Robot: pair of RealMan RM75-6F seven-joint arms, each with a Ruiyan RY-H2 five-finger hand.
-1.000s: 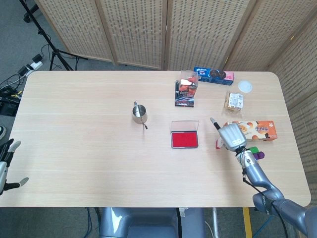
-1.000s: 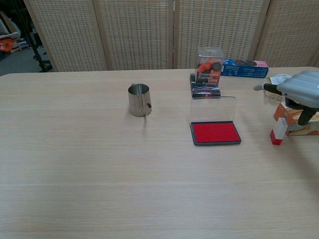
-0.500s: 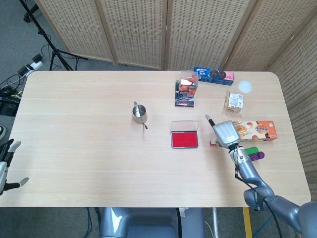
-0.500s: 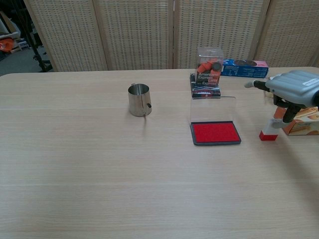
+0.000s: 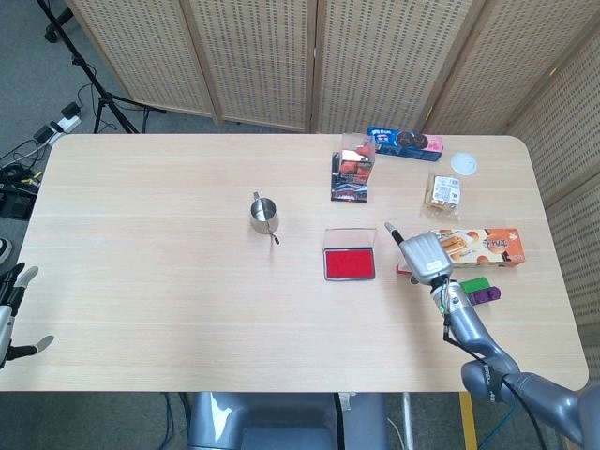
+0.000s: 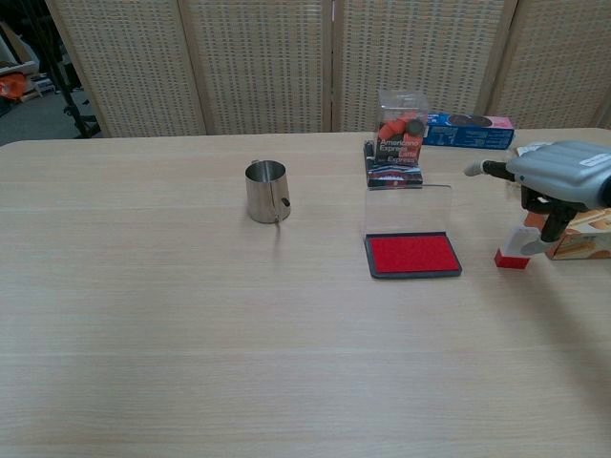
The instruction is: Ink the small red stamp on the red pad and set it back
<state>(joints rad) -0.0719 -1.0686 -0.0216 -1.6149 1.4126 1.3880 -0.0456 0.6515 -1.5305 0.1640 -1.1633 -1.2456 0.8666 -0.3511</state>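
Observation:
The small red stamp [image 6: 514, 250], red base and white top, is pinched by my right hand [image 6: 558, 179] just right of the red ink pad [image 6: 413, 255]. The stamp's base sits low, close to the table. The pad lies open with its clear lid [image 6: 408, 210] standing up behind it. In the head view my right hand [image 5: 422, 253] covers most of the stamp [image 5: 402, 272], a short way right of the pad [image 5: 350, 263]. My left hand [image 5: 11, 321] hangs off the table's near left corner, fingers apart, holding nothing.
A steel cup [image 6: 265, 191] stands left of the pad. Behind the pad is a clear box of red items [image 6: 400, 134] and a blue cookie pack [image 6: 468, 130]. An orange carton [image 5: 486, 246], a snack bag [image 5: 443, 190] and green and purple blocks [image 5: 483, 290] lie by my right hand.
My right hand has carried the stamp leftward from beside the orange carton to just right of the ink pad. The left hand has not moved.

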